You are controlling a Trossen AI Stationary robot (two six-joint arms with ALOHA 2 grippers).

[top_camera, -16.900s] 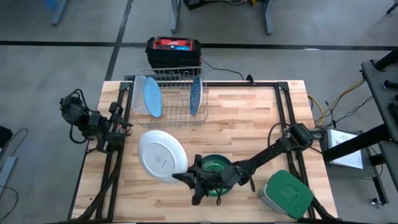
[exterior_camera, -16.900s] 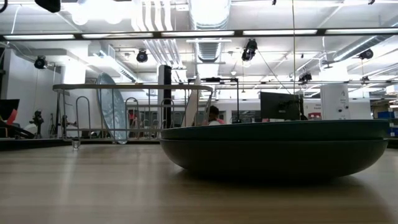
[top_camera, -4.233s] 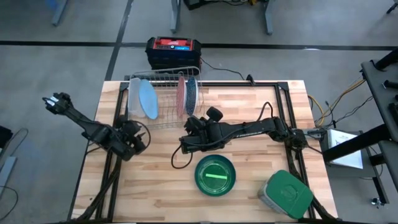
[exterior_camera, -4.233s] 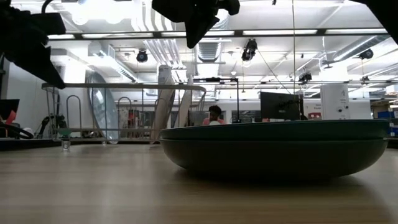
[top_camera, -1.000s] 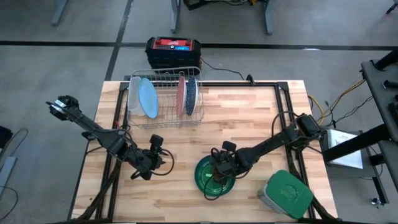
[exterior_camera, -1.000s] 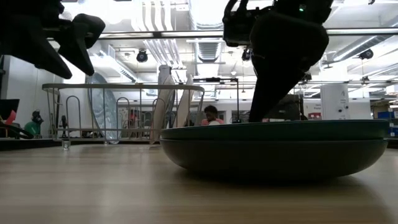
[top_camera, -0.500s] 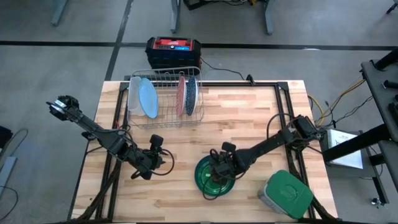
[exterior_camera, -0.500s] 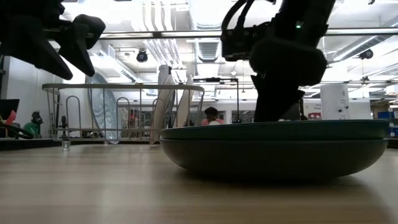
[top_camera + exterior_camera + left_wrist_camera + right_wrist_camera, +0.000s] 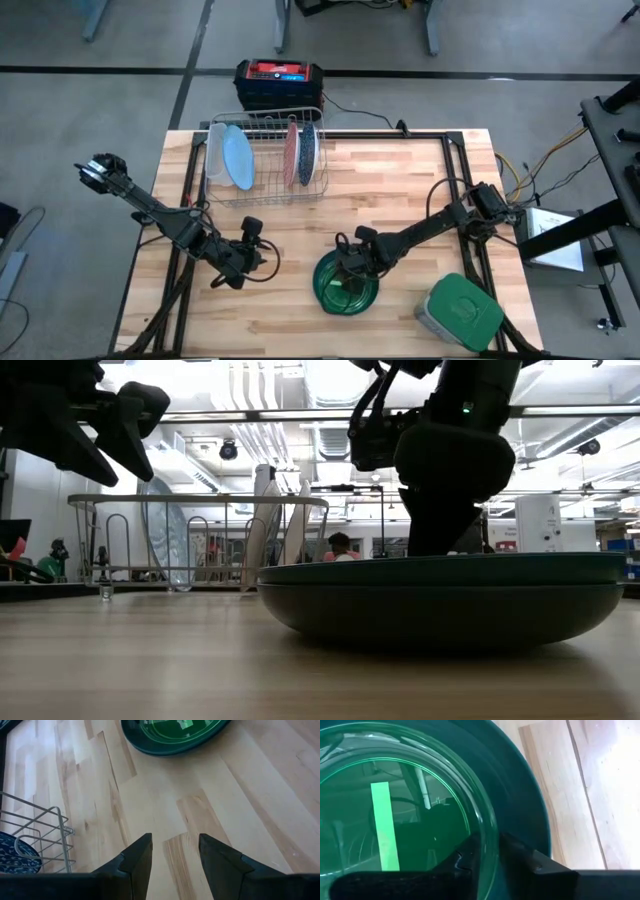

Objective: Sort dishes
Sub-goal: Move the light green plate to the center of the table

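A see-through lime green bowl sits in a dark green plate on the table's near middle; the low view shows the plate's side. My right gripper stands over the bowl's far side, closing on its rim. My left gripper hangs open above bare wood left of the green dishes, nothing between its fingers. A light blue plate, a reddish plate and a dark patterned plate stand on edge in the wire rack. My right gripper has the lime green bowl's rim between its two fingers, one finger inside the bowl and the other outside it. The fingers come from above, pointing steeply down. The bowl rests in the dark green plate, which lies flat on the table.
A grey container with a green lid stands at the near right corner. A black and red box sits beyond the far edge. Bare wood lies between the rack and the green dishes.
My right gripper has come far down over the green dishes and tipped more steeply down. The bowl and plate lie where they were.
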